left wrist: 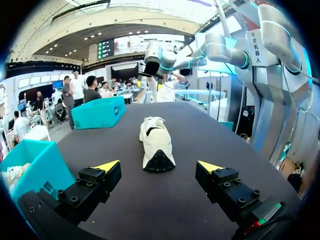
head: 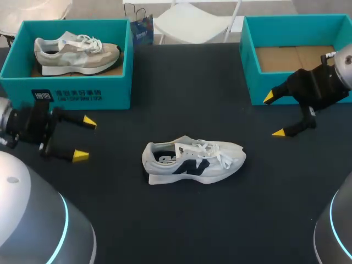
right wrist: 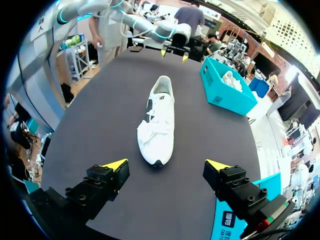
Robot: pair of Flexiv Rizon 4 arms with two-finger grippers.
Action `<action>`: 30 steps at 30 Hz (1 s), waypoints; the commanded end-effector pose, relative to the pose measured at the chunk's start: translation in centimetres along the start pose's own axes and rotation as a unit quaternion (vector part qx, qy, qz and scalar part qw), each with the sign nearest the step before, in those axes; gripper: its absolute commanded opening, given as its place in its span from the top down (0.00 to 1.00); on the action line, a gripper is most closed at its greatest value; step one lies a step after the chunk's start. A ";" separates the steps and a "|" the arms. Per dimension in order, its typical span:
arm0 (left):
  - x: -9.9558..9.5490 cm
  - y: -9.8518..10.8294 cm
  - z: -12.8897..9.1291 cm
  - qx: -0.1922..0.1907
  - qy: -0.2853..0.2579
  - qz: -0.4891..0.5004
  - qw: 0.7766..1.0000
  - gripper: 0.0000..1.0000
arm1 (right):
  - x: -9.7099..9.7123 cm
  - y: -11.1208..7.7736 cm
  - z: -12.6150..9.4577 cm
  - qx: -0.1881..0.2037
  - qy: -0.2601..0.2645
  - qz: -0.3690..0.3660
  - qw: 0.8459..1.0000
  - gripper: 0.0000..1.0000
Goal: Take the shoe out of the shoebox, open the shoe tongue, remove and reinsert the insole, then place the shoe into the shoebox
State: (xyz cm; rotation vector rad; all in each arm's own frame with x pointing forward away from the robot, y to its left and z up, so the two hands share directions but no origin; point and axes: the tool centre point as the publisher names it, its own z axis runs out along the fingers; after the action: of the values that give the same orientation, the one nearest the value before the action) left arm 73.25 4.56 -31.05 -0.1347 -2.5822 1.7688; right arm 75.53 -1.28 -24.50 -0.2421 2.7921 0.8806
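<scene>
Nearest, mid-counter (head: 165, 99): white shoe (head: 192, 161) with a dark side mark, upright on its sole, heel toward the left arm, toe toward the right; outside both boxes, touched by neither claw; to its left, well apart, left claw (head: 86, 139) spread wide and gripping nothing, fingers pointing along the counter toward the heel; from the left wrist, shoe (left wrist: 156, 142) heel-on ahead of the claw (left wrist: 159, 166), beyond the yellow tips; to the shoe's right and a little farther back, right claw (head: 274, 115) likewise spread and gripping nothing, just in front of the right box's front wall; from the right wrist, shoe (right wrist: 159, 125) toe-on ahead of the claw (right wrist: 166, 165), not between the fingers; farthest, at the counter's back corners, two open-topped teal boxes: left box (head: 66, 93) holding a grey shoe (head: 77, 54) on its sole, toe toward the middle; right box (head: 291, 30) showing its brown cardboard floor
</scene>
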 end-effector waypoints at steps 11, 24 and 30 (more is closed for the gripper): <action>1.0 2.0 1.7 -0.011 -0.021 -0.001 1.000 0.00 | -0.1 0.0 0.1 0.002 0.001 0.000 1.000 0.00; 1.0 2.0 1.7 -0.011 -0.021 -0.001 1.000 0.00 | -0.1 0.0 0.1 0.002 0.001 0.000 1.000 0.00; 1.0 2.0 1.7 -0.011 -0.021 -0.001 1.000 0.00 | -0.1 0.0 0.1 0.002 0.001 0.000 1.000 0.00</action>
State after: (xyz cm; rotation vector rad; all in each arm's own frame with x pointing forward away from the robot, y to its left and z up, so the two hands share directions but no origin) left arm 72.28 3.79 -33.53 -0.0961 -2.6295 1.7621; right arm 75.53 -1.28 -24.50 -0.2422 2.7921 0.8806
